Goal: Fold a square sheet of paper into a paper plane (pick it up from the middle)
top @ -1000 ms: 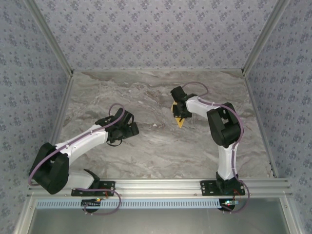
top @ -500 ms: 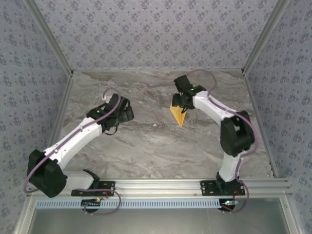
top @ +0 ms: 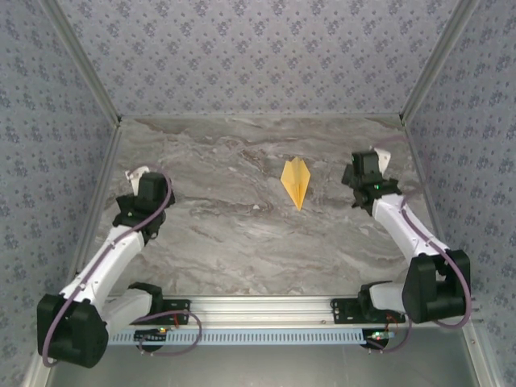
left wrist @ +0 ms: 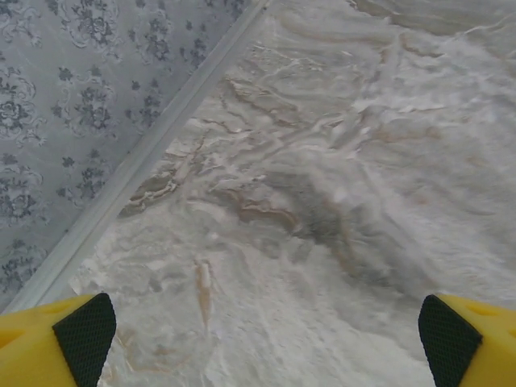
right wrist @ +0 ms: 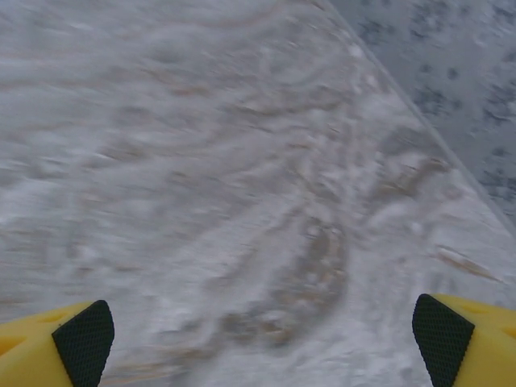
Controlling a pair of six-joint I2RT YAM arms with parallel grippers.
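yellow paper plane [top: 296, 181] now loose

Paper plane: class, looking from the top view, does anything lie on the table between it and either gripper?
Nothing visible does. The paper plane lies alone on the table. Bare tabletop runs from it to the open left gripper and to the open right gripper.

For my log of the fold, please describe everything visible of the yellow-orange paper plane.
The small yellow-orange paper plane is a narrow dart of thin folded paper, with a centre crease and two slim wings. It lies on the grey marbled table, right of centre, its pointed nose toward the near edge. Only the table touches it; nothing holds it.
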